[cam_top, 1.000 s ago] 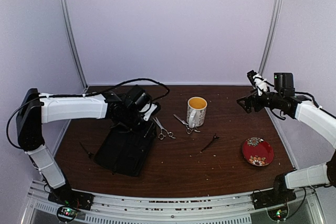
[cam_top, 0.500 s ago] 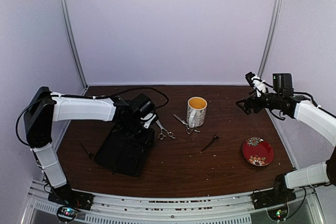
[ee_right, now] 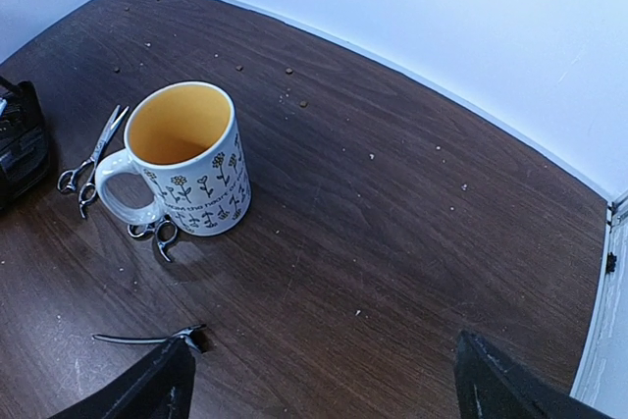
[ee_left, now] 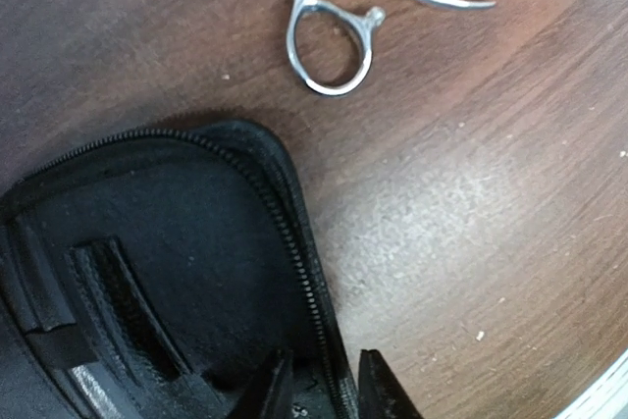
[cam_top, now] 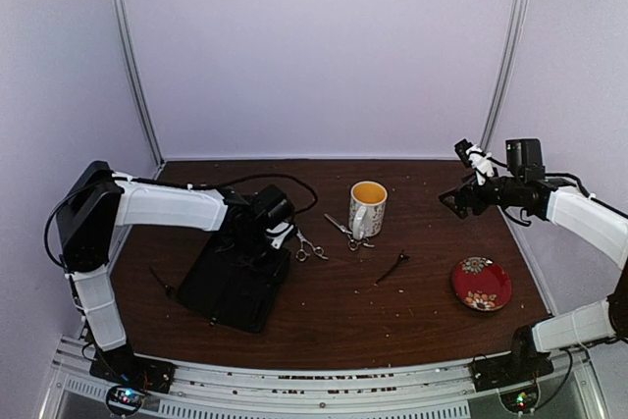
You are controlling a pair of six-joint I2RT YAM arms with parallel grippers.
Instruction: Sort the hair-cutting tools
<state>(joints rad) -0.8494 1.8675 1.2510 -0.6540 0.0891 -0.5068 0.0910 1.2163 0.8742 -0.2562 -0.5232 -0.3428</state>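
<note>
The black case (cam_top: 235, 287) lies open near the front, one black clip (cam_top: 160, 280) just beside its left edge and the other clip (cam_top: 392, 267) between it and the red plate (cam_top: 482, 283). The left gripper (ee_left: 324, 394) sits at the case's far right corner, fingers close together either side of the zipper rim (ee_left: 292, 242); whether they pinch it I cannot tell. Just beyond lies one pair of scissors (cam_top: 307, 245), a second pair (cam_top: 346, 232) lies against the mug (cam_top: 368, 206), and the right gripper (ee_right: 322, 345) hangs farther back, fingers spread wide.

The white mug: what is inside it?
From the right wrist view, the mug shows only its yellow inner wall, and nothing sticks out above the rim. Its floor is hidden behind the near rim, so something small lying flat there could not be seen.
</note>
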